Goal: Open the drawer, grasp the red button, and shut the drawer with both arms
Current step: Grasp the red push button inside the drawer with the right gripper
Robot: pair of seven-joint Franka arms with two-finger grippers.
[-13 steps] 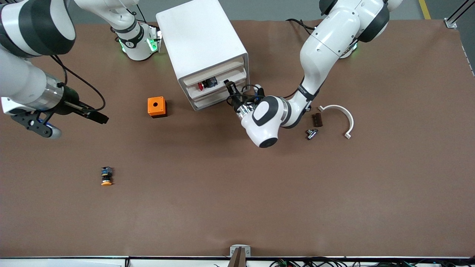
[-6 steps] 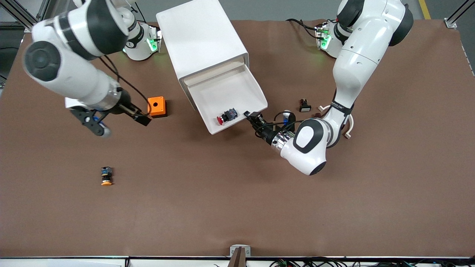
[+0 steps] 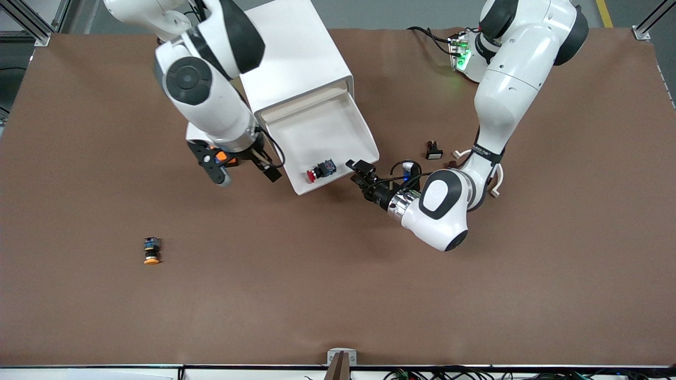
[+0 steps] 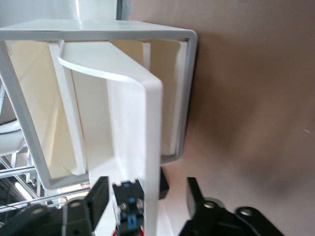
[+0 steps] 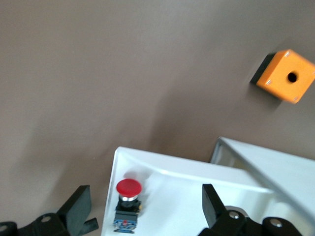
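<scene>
The drawer [image 3: 327, 129] stands pulled far out of the white cabinet [image 3: 288, 53]. The red-capped button [image 3: 321, 170] lies in it near its front edge. My left gripper [image 3: 356, 168] is at the drawer's front corner toward the left arm's end. In the left wrist view its fingers are open [image 4: 146, 191] and straddle the drawer's front wall [image 4: 147, 123], with the button's bluish block [image 4: 127, 209] just inside. My right gripper [image 3: 268, 170] is open beside the drawer's other front corner. The right wrist view shows the button [image 5: 128, 201] between its spread fingers [image 5: 146, 205], farther off.
An orange box [image 3: 222, 157] sits mostly under the right hand, clear in the right wrist view [image 5: 284, 75]. An orange-capped button [image 3: 151, 251] lies nearer the front camera. A black-and-white button [image 3: 434, 151] and a white curved clip [image 3: 496, 182] lie by the left forearm.
The drawer went from nearly shut to pulled out, drawn by the left gripper. The right arm swung from its end of the table to the drawer's front corner.
</scene>
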